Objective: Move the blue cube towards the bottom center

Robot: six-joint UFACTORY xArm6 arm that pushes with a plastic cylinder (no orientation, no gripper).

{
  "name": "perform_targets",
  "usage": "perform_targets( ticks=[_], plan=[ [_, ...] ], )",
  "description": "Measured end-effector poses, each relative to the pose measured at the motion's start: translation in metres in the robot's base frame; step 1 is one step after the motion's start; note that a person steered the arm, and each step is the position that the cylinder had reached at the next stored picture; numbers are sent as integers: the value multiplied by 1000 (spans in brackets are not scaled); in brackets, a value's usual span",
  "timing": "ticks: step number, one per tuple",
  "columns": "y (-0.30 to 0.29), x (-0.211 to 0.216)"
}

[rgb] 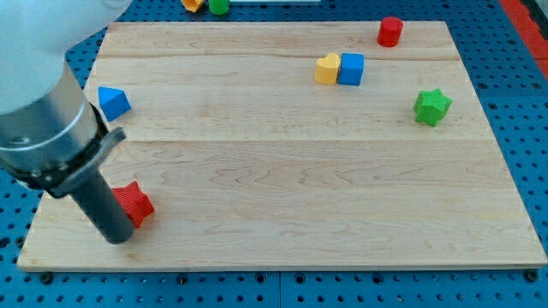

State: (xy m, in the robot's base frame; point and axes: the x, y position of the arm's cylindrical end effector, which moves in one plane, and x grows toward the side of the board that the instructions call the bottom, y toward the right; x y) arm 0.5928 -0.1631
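Pale wooden board lying on a blue pegboard bench.

The blue cube, a plain square-faced block, sits at one o'clock on the board, touching a yellow heart block at its nine o'clock. My tip, a bare rod with nothing to clench, is moving at eight o'clock, touching a red star block.

surface: pale wooden board, lengthwise planks, visible grain | beneath: blue perforated pegboard, regular hole grid, showing on all sides | top right corner: red strip | light: even, soft shadows
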Motion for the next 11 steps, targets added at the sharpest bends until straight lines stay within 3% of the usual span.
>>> perform_targets(
  ticks=[1, 2, 3, 4, 6, 9, 11],
  plan=[
    [108, -21],
    [197, -97],
    [251, -156],
    [285, -183],
    [295, -216],
    [295, -220],
    [325, -262]
  ],
)
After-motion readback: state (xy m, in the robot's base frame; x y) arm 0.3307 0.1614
